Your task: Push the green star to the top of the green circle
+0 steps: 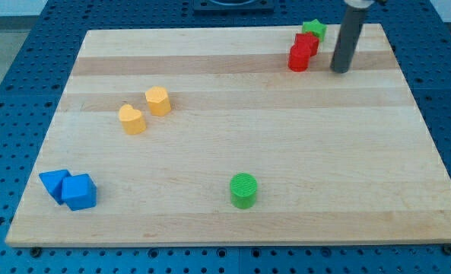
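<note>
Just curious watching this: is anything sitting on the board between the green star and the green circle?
Nearly bare. In the camera view, only the red blocks touching the green star sit at that end of the line; bare wood runs down to the green circle.

Small green star-shaped block (313,29): lies flat at the far edge of the wooden board, right of centre, touching or just beside a red block at its near-left.

Green round cylinder block (244,189): upright, ridged top face, near edge of board, centre. Stands alone, well apart from the star.
</note>
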Motion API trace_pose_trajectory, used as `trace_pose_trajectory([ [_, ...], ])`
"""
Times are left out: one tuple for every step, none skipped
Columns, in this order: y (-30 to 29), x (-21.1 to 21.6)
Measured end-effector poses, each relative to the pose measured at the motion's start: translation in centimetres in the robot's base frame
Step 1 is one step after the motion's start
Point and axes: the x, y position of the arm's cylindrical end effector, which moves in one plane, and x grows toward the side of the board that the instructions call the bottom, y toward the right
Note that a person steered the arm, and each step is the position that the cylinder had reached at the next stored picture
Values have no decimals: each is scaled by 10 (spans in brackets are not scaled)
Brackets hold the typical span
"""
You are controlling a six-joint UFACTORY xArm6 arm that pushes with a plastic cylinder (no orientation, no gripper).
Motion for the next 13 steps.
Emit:
trace_pose_trajectory([
  [24, -31],
  [30, -62],
  [29, -89],
  [17, -104],
  [-2, -106],
  [-25, -106],
  [-47, -103],
  [-57, -91],
  [-72, -77],
  [-97, -64],
  [-129, -50],
  [-154, -46],
  [-175, -40],
])
